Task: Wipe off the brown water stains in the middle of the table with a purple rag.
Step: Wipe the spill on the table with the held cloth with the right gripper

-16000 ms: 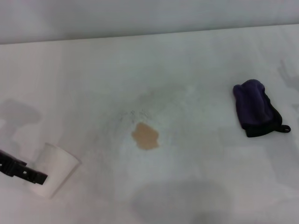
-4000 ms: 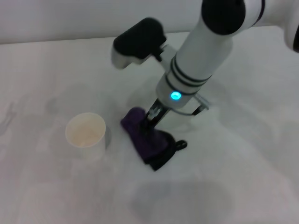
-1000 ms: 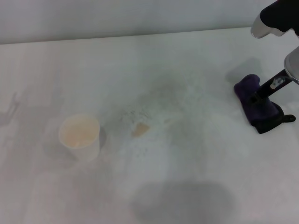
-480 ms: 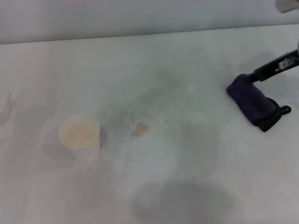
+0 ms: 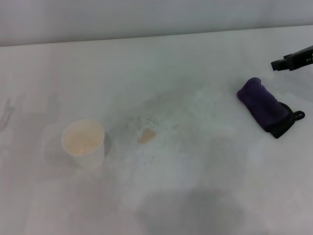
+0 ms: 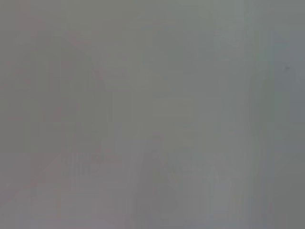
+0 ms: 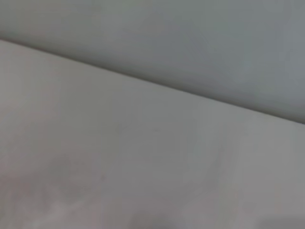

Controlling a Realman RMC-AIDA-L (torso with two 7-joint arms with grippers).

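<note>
You had the rag [image 5: 264, 107] lying right of the stain [image 5: 146, 135], long axis slanting away from it, just below your right gripper [image 5: 293, 60], the nearer arm, whose jaw state I could not tell

A bare test-bench sort of place, likely a lab: a plain white tabletop [image 5: 195, 196] against a blank grey wall [image 5: 146, 17], bearing one paper cup [image 5: 83, 143]
</note>
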